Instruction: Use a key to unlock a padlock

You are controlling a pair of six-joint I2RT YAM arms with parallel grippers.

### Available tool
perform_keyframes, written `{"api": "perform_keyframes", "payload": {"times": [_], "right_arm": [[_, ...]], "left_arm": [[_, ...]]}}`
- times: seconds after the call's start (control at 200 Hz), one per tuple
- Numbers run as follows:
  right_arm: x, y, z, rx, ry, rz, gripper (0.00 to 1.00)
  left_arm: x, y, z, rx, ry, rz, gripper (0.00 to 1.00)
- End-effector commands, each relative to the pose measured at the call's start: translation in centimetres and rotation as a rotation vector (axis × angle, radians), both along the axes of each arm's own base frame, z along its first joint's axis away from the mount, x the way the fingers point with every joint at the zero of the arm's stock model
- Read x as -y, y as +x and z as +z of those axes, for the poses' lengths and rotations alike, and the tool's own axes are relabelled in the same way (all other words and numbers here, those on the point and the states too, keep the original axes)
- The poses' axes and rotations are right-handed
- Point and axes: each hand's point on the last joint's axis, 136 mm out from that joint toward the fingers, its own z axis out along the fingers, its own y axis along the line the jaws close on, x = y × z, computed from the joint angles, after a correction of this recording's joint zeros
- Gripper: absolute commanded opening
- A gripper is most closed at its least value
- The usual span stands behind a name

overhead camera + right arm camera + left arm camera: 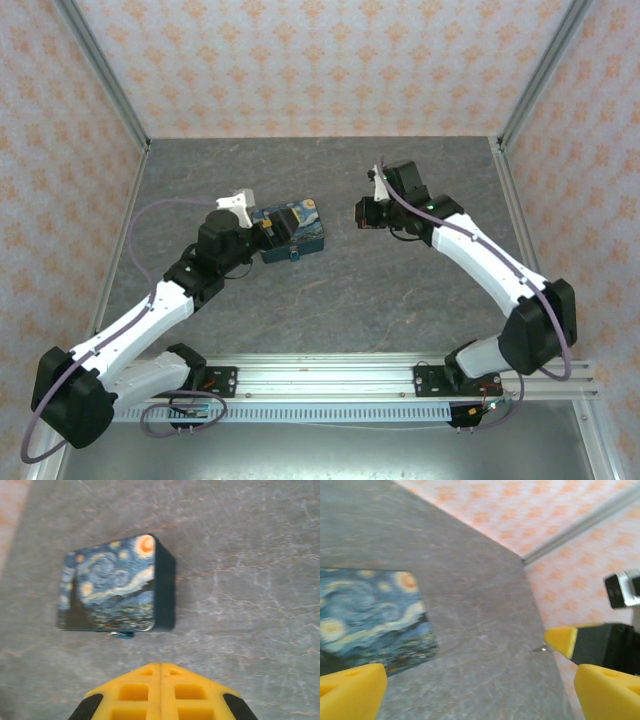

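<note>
Right wrist view first: the right gripper [160, 692] has its yellow jaws pressed flat together, and I can't see anything between them from here. Straight past them sits the tin box [115, 585], the starry-night painted one, lid up on the grey tabletop [250, 580], with a clear gap to the jaws. The padlock [121, 635] is that tiny blue-green bit poking out at the tin box's edge nearest the jaws, touching it as far as I can see.

Left wrist view: the left gripper [480, 695] has its jaws wide apart and holds nothing, with the tin box [370, 615] just beyond its left finger [350, 690]. Off to the tin box's right, the right gripper's [561, 640] yellow tip shows a small metal glint, too small to say what it is.

In the top view the left gripper [264, 227] is right at the tin box's [300, 225] left end. The right gripper [358, 212] is off its right end, apart from it, and the padlock [296, 256] sits at its near side.
</note>
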Motion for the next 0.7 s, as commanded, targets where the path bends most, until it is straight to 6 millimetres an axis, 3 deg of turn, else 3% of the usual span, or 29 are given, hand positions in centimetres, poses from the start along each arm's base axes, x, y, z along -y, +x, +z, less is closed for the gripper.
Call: {"api": "perform_keyframes", "payload": {"times": [0.0, 0.15, 0.29, 0.48, 0.54, 0.696], "right_arm": [[-1.2, -1.3, 4.5, 0.006, 0.19, -0.019, 0.0], [-2.2, -2.8, 9.1, 0.034, 0.326, 0.039, 0.0], [-3.0, -4.9, 12.3, 0.042, 0.402, 0.126, 0.0], [-3.1, -7.1, 14.1, 0.038, 0.459, 0.189, 0.0], [-2.9, -8.1, 15.1, 0.055, 0.478, 0.208, 0.0], [-2.8, -9.2, 15.5, 0.038, 0.493, 0.231, 0.0]], "left_arm": [[3.2, -1.1, 4.3, 0.252, 0.025, -0.154, 0.97], [6.3, -3.0, 5.8, 0.488, 0.161, -0.275, 0.97], [8.4, -4.3, 7.1, 0.672, 0.283, -0.335, 0.98], [10.6, -4.3, 7.5, 0.787, 0.408, -0.385, 0.96], [11.2, -4.2, 7.5, 0.81, 0.429, -0.392, 0.92], [12.4, -4.1, 8.0, 0.851, 0.46, -0.414, 0.74]]}}
